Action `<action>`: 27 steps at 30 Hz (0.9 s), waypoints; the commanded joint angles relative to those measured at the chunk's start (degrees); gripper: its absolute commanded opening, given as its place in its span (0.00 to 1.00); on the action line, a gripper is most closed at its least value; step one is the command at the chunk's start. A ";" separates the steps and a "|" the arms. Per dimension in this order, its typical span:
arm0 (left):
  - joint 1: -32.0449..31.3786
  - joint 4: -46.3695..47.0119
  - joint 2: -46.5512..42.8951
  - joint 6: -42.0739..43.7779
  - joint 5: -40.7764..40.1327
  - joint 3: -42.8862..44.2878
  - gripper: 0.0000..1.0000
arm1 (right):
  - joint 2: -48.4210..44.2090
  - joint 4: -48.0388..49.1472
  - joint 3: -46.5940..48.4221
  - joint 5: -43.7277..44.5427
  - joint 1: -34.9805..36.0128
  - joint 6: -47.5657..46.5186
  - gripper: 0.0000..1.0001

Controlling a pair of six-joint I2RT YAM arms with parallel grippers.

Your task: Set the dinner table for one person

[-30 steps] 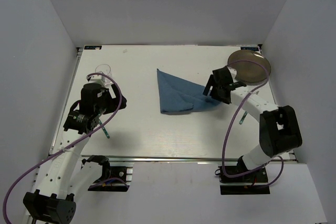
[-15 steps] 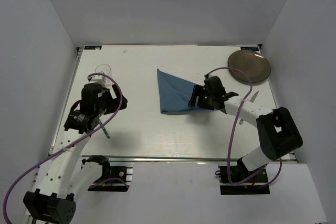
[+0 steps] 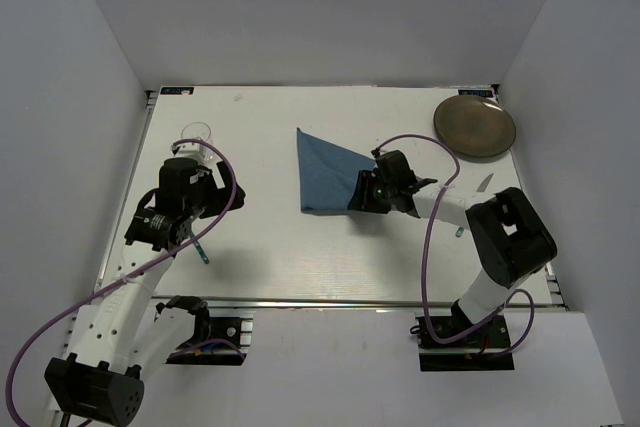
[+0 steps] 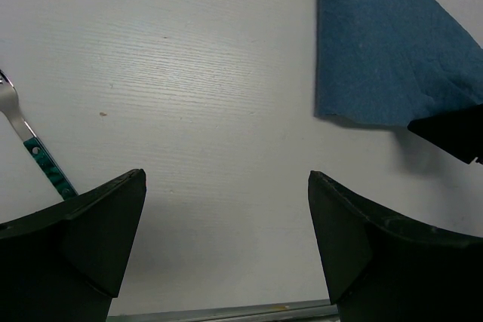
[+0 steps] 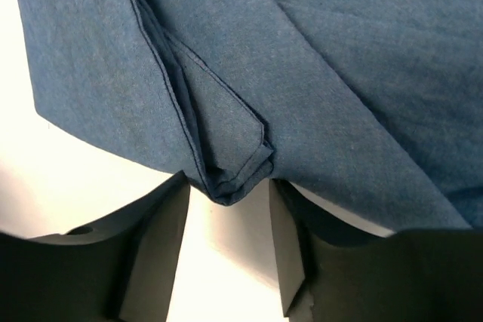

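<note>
The dinner table [image 3: 270, 257] is the wide white top. A blue cloth [image 3: 325, 175] lies folded on it at mid-table. My right gripper [image 3: 362, 193] is down at the cloth's right corner. In the right wrist view the gripper [image 5: 230, 216] stands partly open, with the folded corner of the cloth [image 5: 302, 73] lying between its fingertips. My left gripper [image 3: 200, 192] hovers over the left side, wide open and empty [image 4: 226, 224]. It sits between a green-handled fork [image 4: 34, 148] and the cloth [image 4: 385, 50].
A clear glass [image 3: 197, 134] stands at the back left behind my left arm. The fork [image 3: 201, 249] lies near the front left. A round metal plate [image 3: 474, 127] sits at the back right. A utensil [image 3: 484, 183] lies beside my right arm.
My right gripper has swung left from beside the plate down to the cloth's right corner, and its jaws have narrowed. The left arm has stayed where it was.
</note>
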 commanded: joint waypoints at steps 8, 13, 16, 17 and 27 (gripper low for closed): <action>-0.19 1.05 -0.72 0.72 1.14 -0.10 0.98 | 0.53 -1.47 5.32 1.97 1.86 0.15 0.65; -0.19 1.05 -0.54 0.72 1.32 -0.10 0.98 | 1.50 -1.65 6.72 3.81 1.95 0.59 0.60; -0.19 1.14 -0.54 0.72 1.32 -0.10 0.98 | 2.64 -1.65 7.95 3.90 2.04 0.94 0.49; -0.19 1.14 -0.63 0.72 1.41 -0.10 0.98 | 2.99 -1.65 8.22 3.90 2.04 1.03 0.37; -0.19 1.14 -0.10 0.90 1.76 -0.10 0.98 | 4.92 -1.65 12.96 1.80 3.89 0.07 0.00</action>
